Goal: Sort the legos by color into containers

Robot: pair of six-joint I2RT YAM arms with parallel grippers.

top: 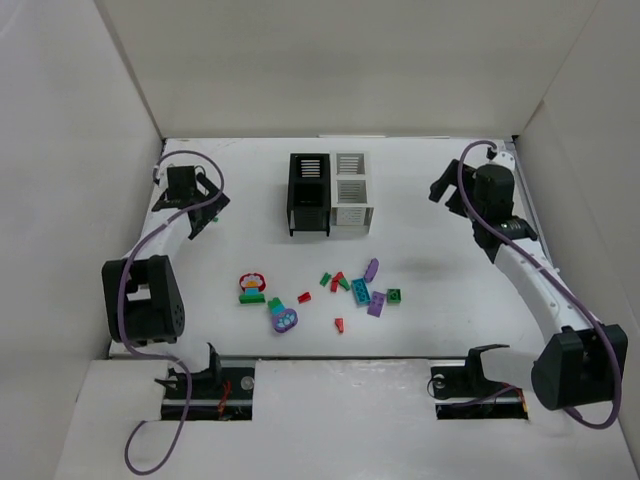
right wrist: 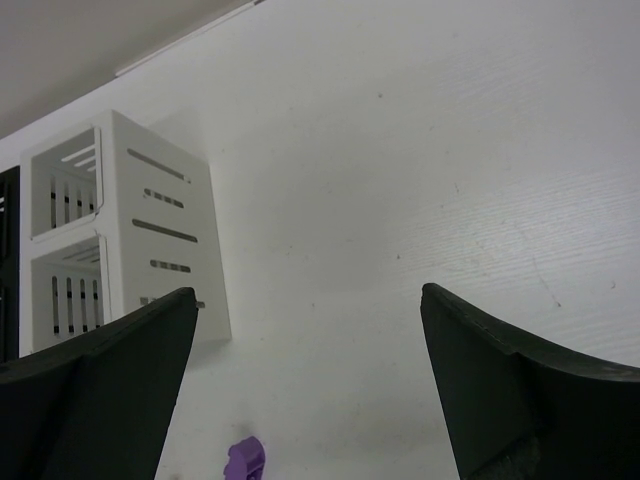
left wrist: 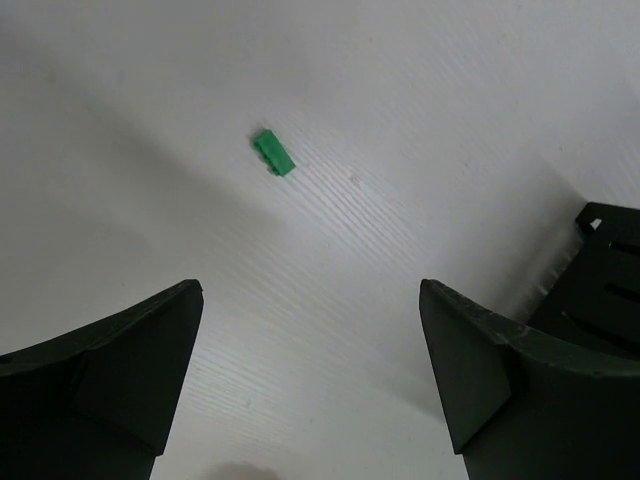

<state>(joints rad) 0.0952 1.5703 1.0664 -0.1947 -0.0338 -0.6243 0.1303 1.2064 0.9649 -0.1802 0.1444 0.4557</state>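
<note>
Hovering left arm point(top: 190, 195) over green lego point(left wrist: 273, 153), right arm point(top: 520, 260) extended, jaws spread

Containers point(top: 352, 190) side by side, legos point(top: 360, 292) scattered on the table point(top: 450, 300) before them.

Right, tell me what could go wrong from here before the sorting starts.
1. The small red, green, teal and purple plastic bricks lie close together; the open left end effector could knock neighbours aside.
2. The multicolour joined piece fits no single colour.
3. The black slat-sided bin and white slat-sided bin stand side by side, so a drop may land wrong.
</note>
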